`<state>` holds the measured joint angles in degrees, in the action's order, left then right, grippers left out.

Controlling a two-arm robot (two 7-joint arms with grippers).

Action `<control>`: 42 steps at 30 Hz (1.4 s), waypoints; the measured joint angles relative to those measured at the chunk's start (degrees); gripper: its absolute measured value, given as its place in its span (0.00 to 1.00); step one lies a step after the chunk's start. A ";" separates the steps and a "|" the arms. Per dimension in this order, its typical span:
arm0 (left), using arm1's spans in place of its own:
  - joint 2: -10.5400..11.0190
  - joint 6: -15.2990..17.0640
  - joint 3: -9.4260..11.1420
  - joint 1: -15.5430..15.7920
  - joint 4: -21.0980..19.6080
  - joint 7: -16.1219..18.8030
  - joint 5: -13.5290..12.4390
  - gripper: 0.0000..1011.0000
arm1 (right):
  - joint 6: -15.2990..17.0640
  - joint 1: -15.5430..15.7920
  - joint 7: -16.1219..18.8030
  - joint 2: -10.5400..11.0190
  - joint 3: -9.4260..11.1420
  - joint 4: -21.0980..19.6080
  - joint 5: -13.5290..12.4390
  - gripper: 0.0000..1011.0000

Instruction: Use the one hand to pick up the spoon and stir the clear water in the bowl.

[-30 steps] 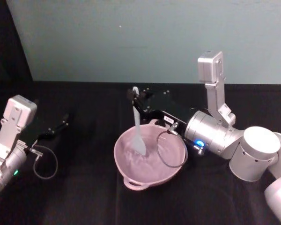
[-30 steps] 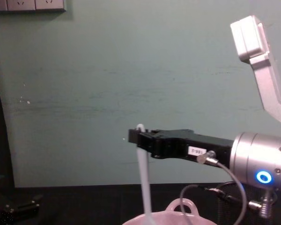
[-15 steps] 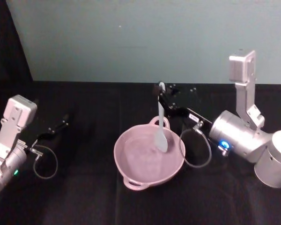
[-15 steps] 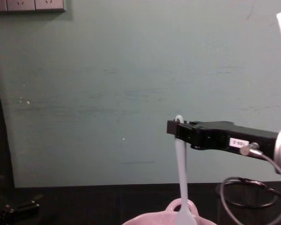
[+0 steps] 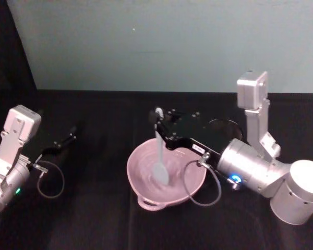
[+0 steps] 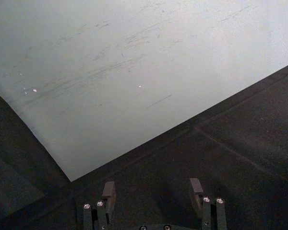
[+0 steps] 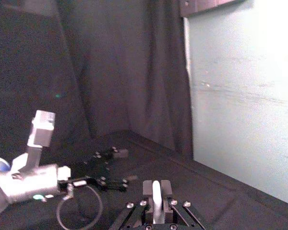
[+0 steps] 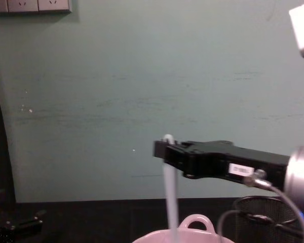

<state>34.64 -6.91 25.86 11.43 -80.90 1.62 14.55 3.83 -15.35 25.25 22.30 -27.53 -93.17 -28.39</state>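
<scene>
The likeliest trouble is at the bowl's wall. The right gripper (image 5: 157,117) holds the spoon (image 5: 159,156) by the very top of its handle. The long white shaft therefore hangs down like a lever, with its paddle head inside the pale pink bowl (image 5: 134,174), near the middle. A wide or hasty stirring sweep could knock the head against the wall and shove or tip the bowl on the black counter (image 5: 94,219), slopping water over the side. The water is too clear to make out, so I cannot judge how full the bowl is. With so short a hold on a smooth plastic handle, a sideways knock could also twist the spoon in the grip or pull it free. The grey cable (image 5: 186,182) looping below the gripper crosses the bowl's right side in the head view. If the wrist drops, it might snag the rim or dip in. A black wire-mesh cup (image 8: 266,206) stands close by on the bowl's right, near enough for a careless swing of the arm to catch it.

The right gripper's jaws are closed narrowly on the handle end. The right wrist view shows the white handle pinched between them. In the chest view the spoon hangs almost straight down toward the bowl's loop handle (image 8: 195,217).

The left gripper (image 5: 67,140) sits low at the counter's left, well apart from the bowl. Its jaws are spread wide and empty, with nothing between the fingers (image 6: 108,190).
</scene>
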 joint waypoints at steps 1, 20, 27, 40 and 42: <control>0.00 0.00 0.00 0.00 0.00 0.00 0.00 0.99 | -0.11 -0.17 0.11 -0.28 -0.20 0.16 0.01 0.11; 0.00 0.00 0.00 0.00 0.00 0.00 0.00 0.99 | -8.44 -6.62 3.74 -6.39 -0.26 13.95 -0.91 0.11; 0.00 0.00 0.00 0.00 0.00 0.00 0.00 0.99 | -9.83 -5.57 2.91 -4.91 2.62 13.36 -1.23 0.11; 0.00 0.00 0.00 0.00 0.00 0.00 0.00 0.99 | -8.07 0.25 1.77 -0.73 5.14 6.40 -1.42 0.11; 0.00 0.00 0.00 0.00 0.00 0.00 0.00 0.99 | -7.73 0.86 1.73 -0.52 4.99 5.61 -1.37 0.11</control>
<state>34.65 -6.91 25.86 11.43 -80.90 1.62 14.55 -3.90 -14.49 26.99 21.78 -22.54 -87.56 -29.76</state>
